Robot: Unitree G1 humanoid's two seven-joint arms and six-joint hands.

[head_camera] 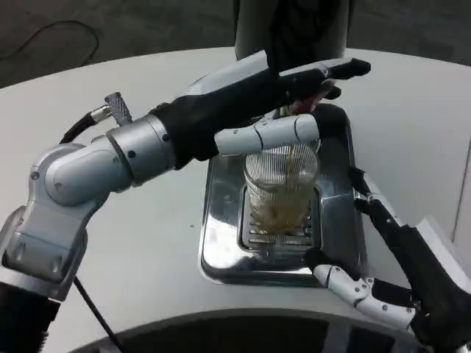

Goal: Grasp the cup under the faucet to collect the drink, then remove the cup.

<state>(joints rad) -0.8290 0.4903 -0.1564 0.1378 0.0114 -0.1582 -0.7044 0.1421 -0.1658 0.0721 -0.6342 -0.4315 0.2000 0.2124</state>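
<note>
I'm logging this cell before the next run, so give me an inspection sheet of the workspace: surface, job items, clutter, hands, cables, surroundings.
Surface: white table, a metal drip tray set on it.
Job's things: ribbed clear cup upright on the tray's grate, amber drink in its bottom; a thin stream runs in from the dispenser above.
Clutter: nothing seen.
Hands: left hand reaches over the cup, one finger across its rim; right hand spread beside the tray, holding nothing.
Cables: black cable at the left forearm; another on the floor.
Surroundings: dark floor.

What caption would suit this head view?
Left hand at the dispenser while drink fills the ribbed glass cup.
</note>
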